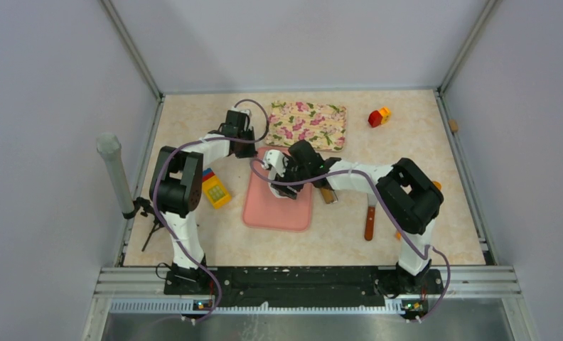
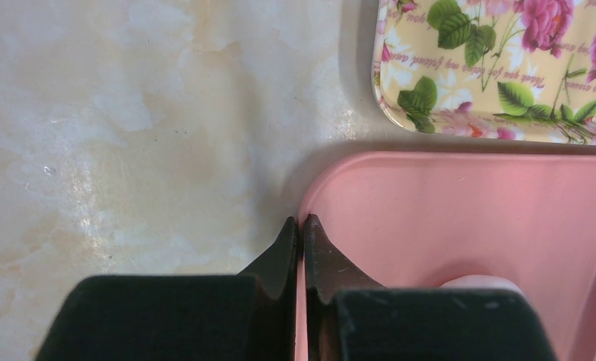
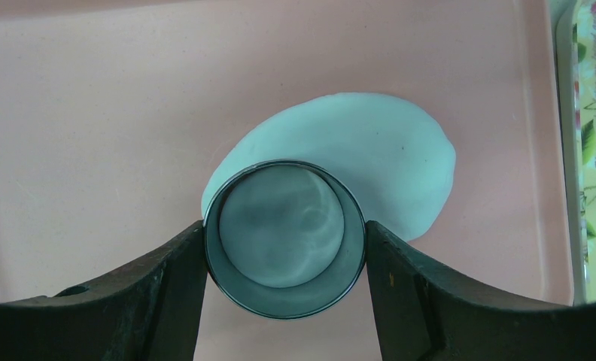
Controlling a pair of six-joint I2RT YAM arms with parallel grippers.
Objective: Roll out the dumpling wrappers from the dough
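Right fingers (image 3: 159,301) are clamped on a silver metal ring (image 3: 284,307), one finger on each side of it. The ring is set on the dough (image 3: 400,165), which lies as a flattened white oval sheet on the pink mat (image 3: 92,113). The ring covers the right near part of the sheet, and white dough is seen inside it. Left fingers (image 2: 280,259) are closed together, with the rim of the mat between them. Their tips are placed at the far left corner of the mat.

A flowered tray (image 1: 307,124) is placed just beyond the far edge of the mat. A knife with a wooden handle (image 1: 370,222) is laid to the right of the mat, partly under the right arm. A yellow toy block (image 1: 216,190) is found left of the mat, beside the left arm. A red and orange block (image 1: 378,116) is seen in the far right area, well apart from the rest. From above, the dough is hidden by the right wrist.

The surface (image 1: 421,135) is beige with a marble pattern. It is closed on three sides by pale grey walls (image 1: 293,42) in metal frames. A grey post (image 1: 115,174) stands at the left edge.
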